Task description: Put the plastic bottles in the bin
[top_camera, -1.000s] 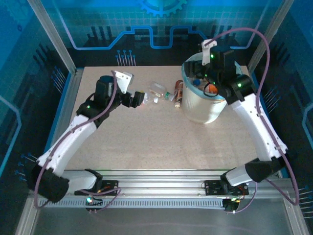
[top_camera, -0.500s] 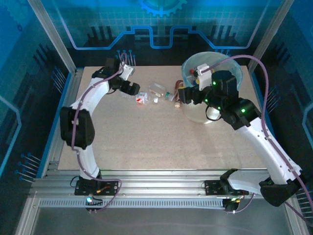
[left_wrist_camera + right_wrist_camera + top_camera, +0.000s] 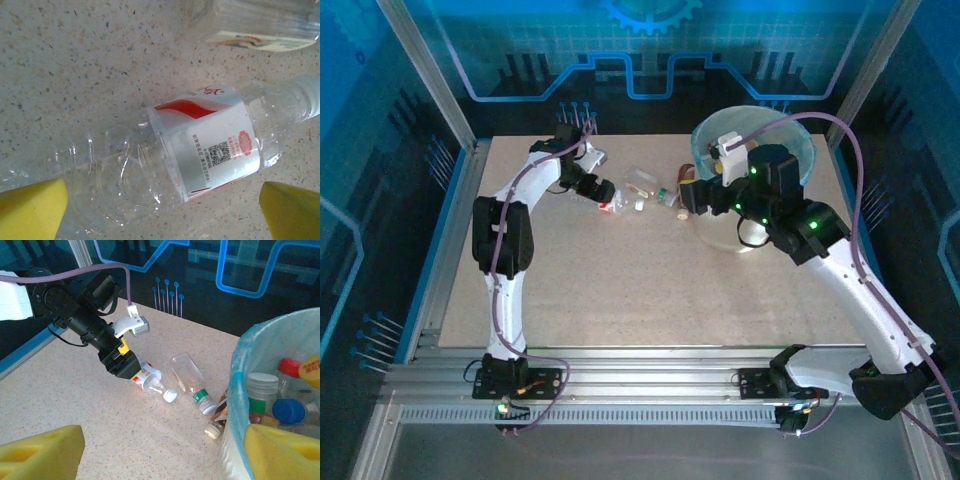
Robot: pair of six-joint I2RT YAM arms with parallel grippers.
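plastic bottles [image 3: 187, 371]: three lying flat left of bin [image 3: 237, 385] | several inside bin

Speckled beige table [image 3: 650, 290] across frame centre. Three bottles lay on sides, upper middle: red-labelled bottle [image 3: 611, 205] leftmost, green-capped bottle [image 3: 645, 183] near it to right, brown-labelled bottle [image 3: 686, 192] just beside bin. Bin [image 3: 720, 228] stood upright, upper right.

Here's how it looks from my end. The bin [image 3: 722, 233] sits far right on the worktop [image 3: 640, 290], with a heap of bottles [image 3: 262, 385] in it. Left of it three more lie in a row: the nearest bottle [image 3: 216, 416] just beside the bin wall, the middle bottle [image 3: 189, 374], then the leftmost bottle [image 3: 200, 150] below the left arm's fingers [image 3: 30, 205].
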